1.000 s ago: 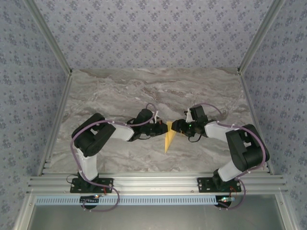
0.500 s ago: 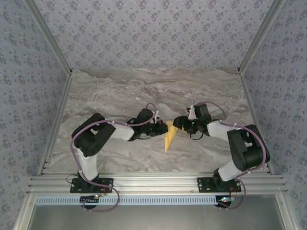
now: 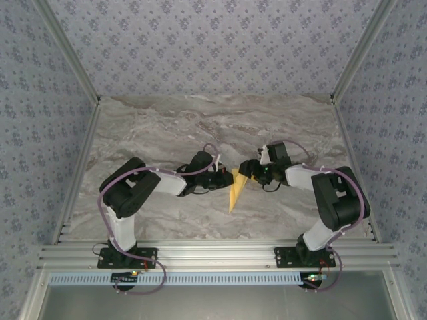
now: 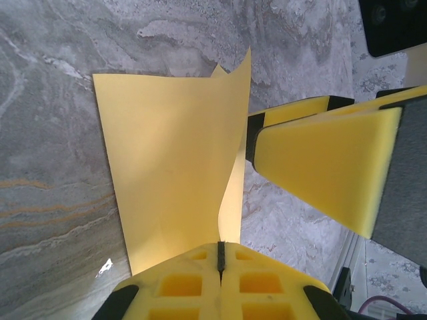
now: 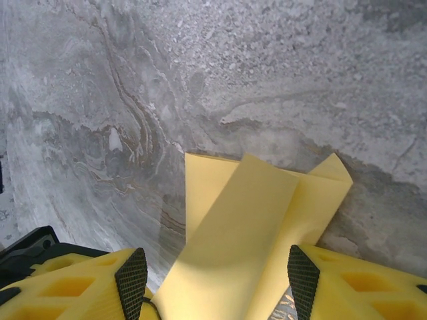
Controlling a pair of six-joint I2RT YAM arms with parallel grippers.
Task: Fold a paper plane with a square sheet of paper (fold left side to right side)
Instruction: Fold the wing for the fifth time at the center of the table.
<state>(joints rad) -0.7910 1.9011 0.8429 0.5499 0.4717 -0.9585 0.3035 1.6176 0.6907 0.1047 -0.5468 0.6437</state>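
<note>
Seen from above, the slim yellow-orange paper plane [image 3: 233,193] sits mid-surface [image 3: 167,127] between both arms, its point toward the near edge; the left wrist camera finds the left tool [image 4: 220,257] clamped together on its fold, while the right wrist camera shows the right tool [image 5: 217,283] apart, straddling the paper.

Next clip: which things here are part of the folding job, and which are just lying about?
Job in hand:
- paper plane, part-folded
- left end effector, pinching it
- right end effector, open, astride it

Just surroundings:
- marble tabletop
- aluminium frame rail
- patterned walls
</note>
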